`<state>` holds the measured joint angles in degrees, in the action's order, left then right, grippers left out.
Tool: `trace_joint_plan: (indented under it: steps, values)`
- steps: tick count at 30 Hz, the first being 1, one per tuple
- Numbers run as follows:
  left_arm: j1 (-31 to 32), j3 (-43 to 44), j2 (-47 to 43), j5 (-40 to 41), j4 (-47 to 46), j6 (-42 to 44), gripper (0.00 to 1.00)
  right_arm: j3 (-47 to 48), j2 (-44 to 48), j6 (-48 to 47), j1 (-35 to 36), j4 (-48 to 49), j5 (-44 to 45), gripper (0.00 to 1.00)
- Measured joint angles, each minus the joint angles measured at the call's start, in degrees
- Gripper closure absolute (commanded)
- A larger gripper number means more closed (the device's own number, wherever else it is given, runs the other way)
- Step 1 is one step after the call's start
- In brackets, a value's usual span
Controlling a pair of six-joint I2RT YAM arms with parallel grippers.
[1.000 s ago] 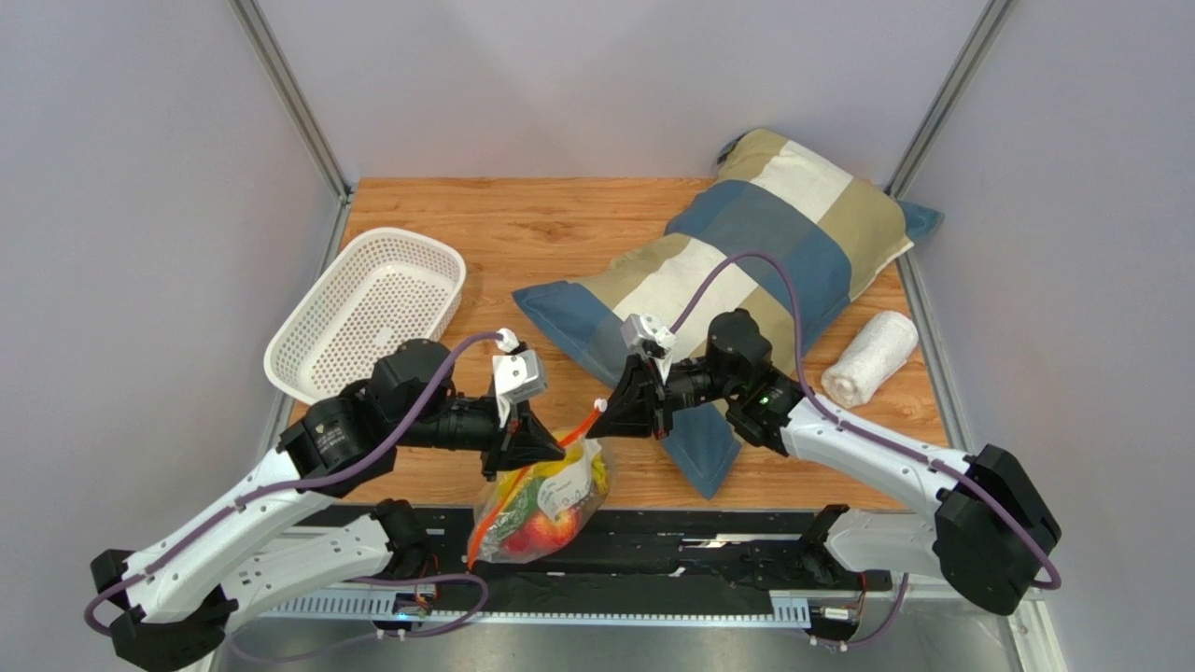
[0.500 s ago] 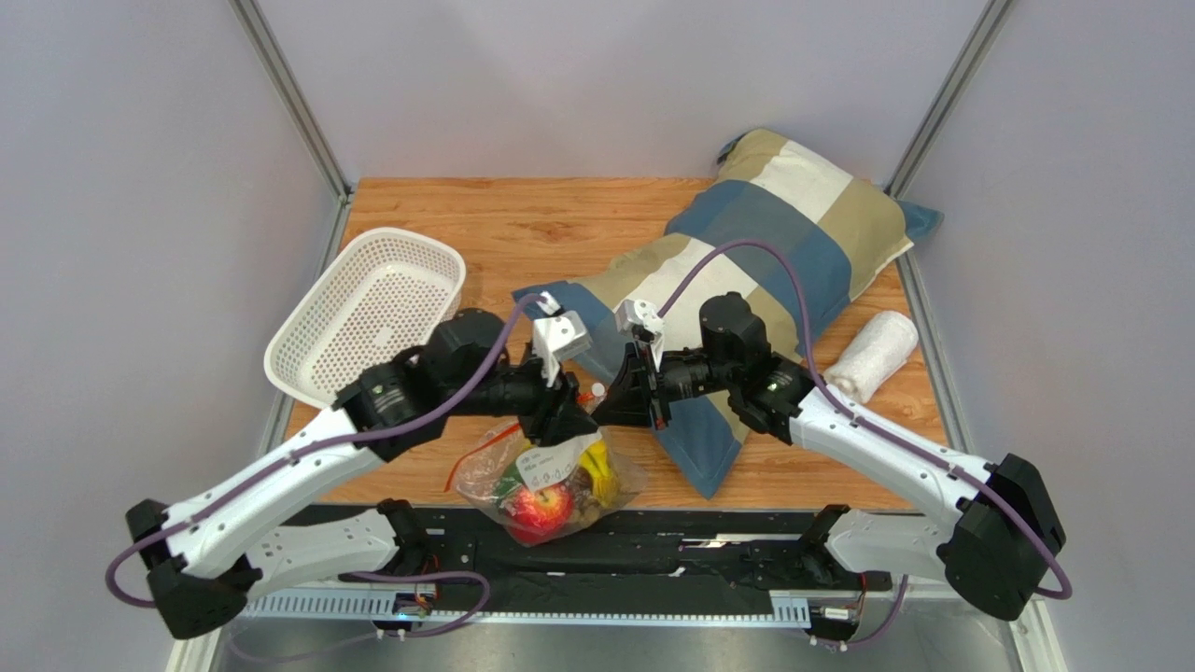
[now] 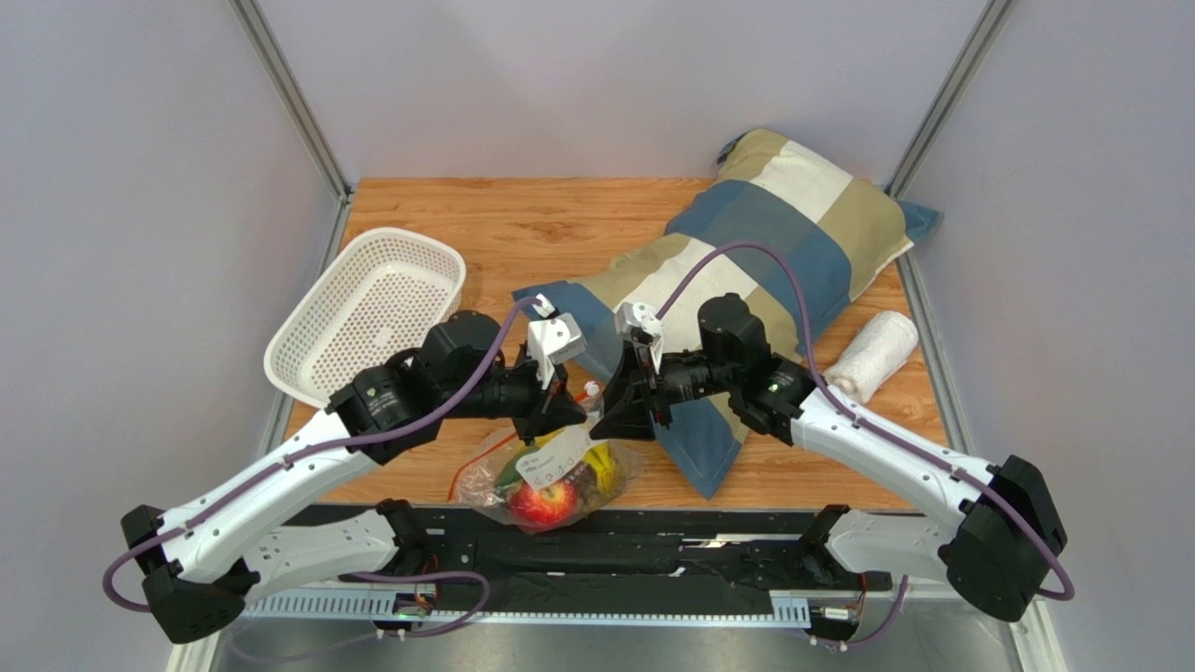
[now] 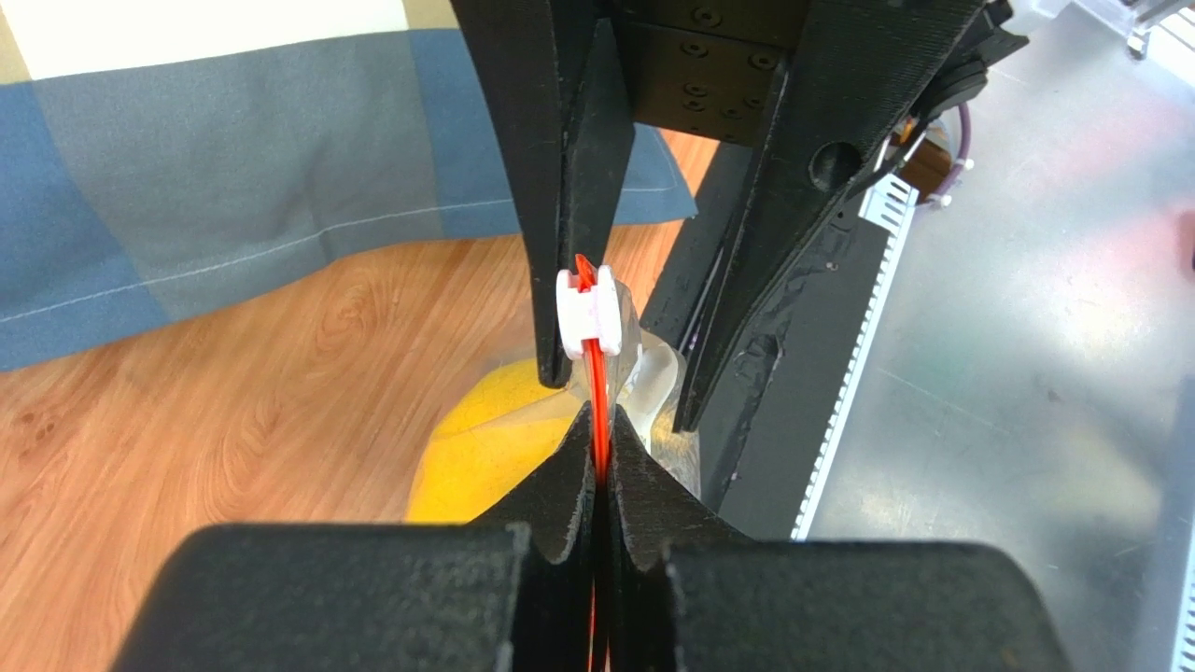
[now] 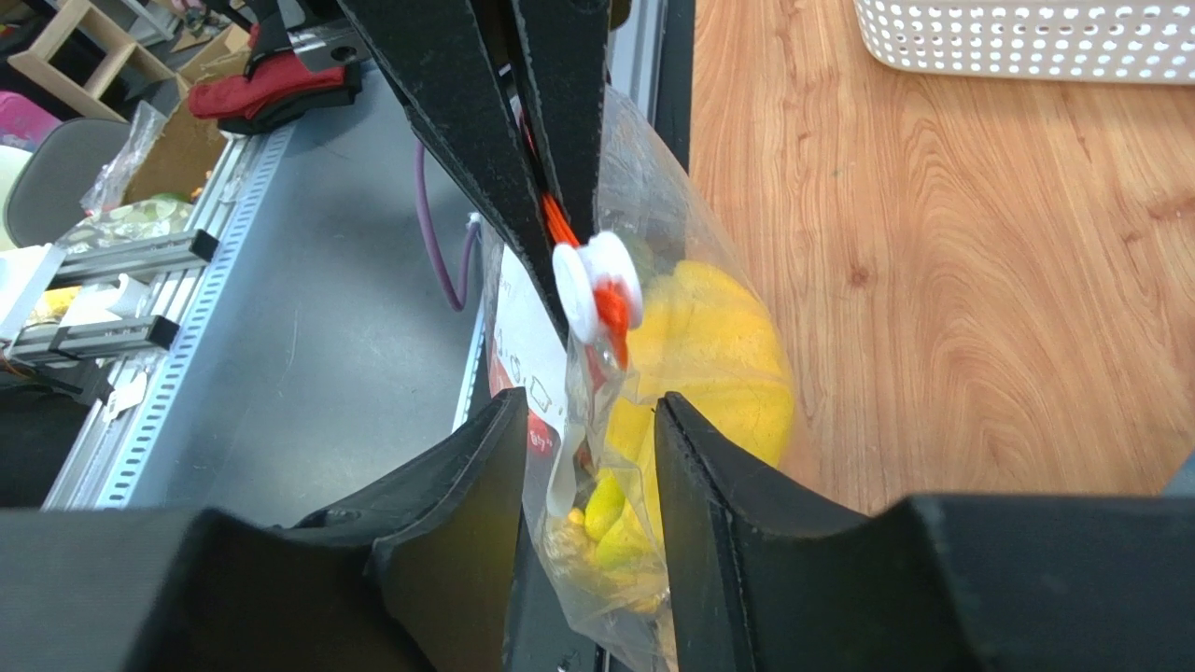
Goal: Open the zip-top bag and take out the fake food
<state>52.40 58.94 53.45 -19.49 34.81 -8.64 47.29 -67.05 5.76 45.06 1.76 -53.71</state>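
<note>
Left wrist view alone: the left gripper (image 4: pixel 601 448) is seen clamped shut on the orange-red zipper strip (image 4: pixel 601 399) of the zip-top bag (image 4: pixel 652 381), just below the white slider (image 4: pixel 586 305). One finger of the other arm is seen touching that slider.
Right wrist view alone: the right gripper (image 5: pixel 589 420) is seen with its jaws parted and the bag's clear film hanging between them. Whether the film is touched cannot be told. A white label (image 5: pixel 522 367) on the bag is shown here.
Top view alone: only part of the bag is seen at 6 o'clock on the wooden table (image 3: pixel 463 224), at the near edge. Its mouth is hidden by the two meeting grippers.
Fake food: it is kept inside the bag. A yellow piece (image 5: pixel 716 350) is pressed against the film, and a red apple (image 3: pixel 540 501) is shown from above only.
Surroundings: a white mesh basket (image 3: pixel 368 311) is placed at 9 o'clock, a patchwork pillow (image 3: pixel 765 231) at 1 o'clock and a rolled white towel (image 3: pixel 870 357) at 3 o'clock, all apart from the bag.
In the way: the pillow's near corner is crossed by the right arm.
Count: one bag, one slider, one basket, one pillow, one towel and two grippers are counted. One apple and one yellow piece are made out; the other pieces cannot be counted.
</note>
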Motion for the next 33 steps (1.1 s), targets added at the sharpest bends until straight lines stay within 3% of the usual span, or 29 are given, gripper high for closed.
trace_joint_plan:
  steps: [2, 3, 4, 6, 7, 10, 16, 25, 33]
  values:
    - [0.0, 0.0, -0.1, -0.4, 0.0, 0.0, 1.00, 0.1, -0.4, 0.2, 0.3, 1.1, -0.4, 0.67]
    - [0.0, 0.0, -0.1, -0.6, 0.0, 0.0, 1.00, 0.2, -0.7, 0.4, 0.5, 1.5, -0.5, 0.89]
    - [0.0, 0.0, -0.1, -1.0, 0.0, 0.0, 1.00, 0.4, -1.2, 0.5, 0.6, 1.8, -0.5, 1.00]
    - [0.0, 0.0, -0.3, -1.2, 0.1, 0.1, 0.97, 1.0, -2.3, 0.6, 0.7, 2.2, -1.1, 1.00]
    - [-0.2, 0.0, -0.6, -1.1, 0.2, 0.2, 0.75, 1.2, -2.8, 1.0, 0.7, 2.3, -1.3, 1.00]
    - [-0.2, -0.2, -2.0, -0.9, 0.1, 0.3, 0.58, 1.9, -3.8, 1.3, 0.8, 2.6, -1.4, 1.00]
    - [-0.2, 0.2, -5.9, -0.6, -3.5, -0.3, 0.60, 1.9, -3.8, 1.3, 0.9, 2.6, -0.9, 1.00]
    - [-0.9, 4.4, 0.7, 1.3, -3.8, -2.0, 0.59, 1.9, -3.8, 1.3, 0.9, 2.0, -0.7, 1.00]
    - [-2.0, 4.4, 1.4, 2.1, -2.8, -3.7, 0.62, 1.9, -3.3, 1.1, 0.9, 1.7, -0.3, 1.00]
